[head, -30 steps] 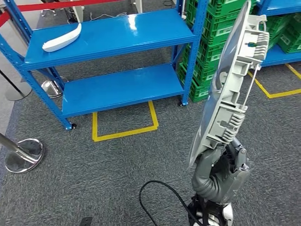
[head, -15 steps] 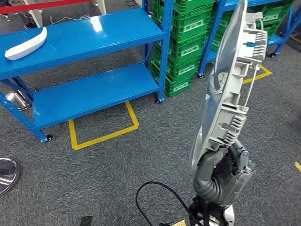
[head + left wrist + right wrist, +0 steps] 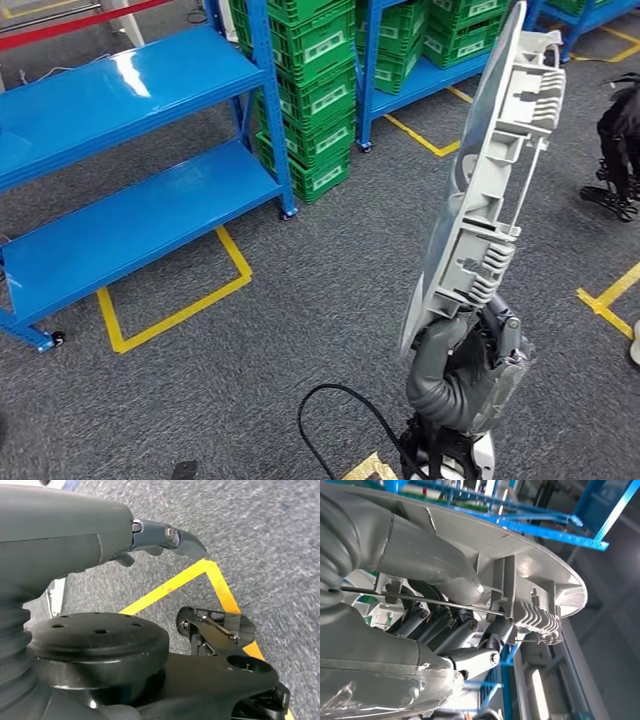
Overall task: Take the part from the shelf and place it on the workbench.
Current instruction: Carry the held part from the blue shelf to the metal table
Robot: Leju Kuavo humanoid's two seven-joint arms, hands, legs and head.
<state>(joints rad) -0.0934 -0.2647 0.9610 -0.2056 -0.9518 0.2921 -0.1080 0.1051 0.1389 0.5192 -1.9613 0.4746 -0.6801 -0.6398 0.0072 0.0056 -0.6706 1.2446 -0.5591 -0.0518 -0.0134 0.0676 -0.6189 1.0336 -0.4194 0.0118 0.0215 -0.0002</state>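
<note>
The part, a long grey plastic piece with ribs, is held upright by its lower end in the right hand, well apart from the blue shelf. Green crates stand just beside the shelf. The left hand's grasp cannot be told.

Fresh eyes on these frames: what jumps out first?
The long grey plastic part, held nearly upright by the right robot hand, dominates the right side of the head view. Behind it at upper left stand blue shelves, with stacked green crates beside them. Yellow floor tape marks the grey carpet in front of the shelves.
</note>
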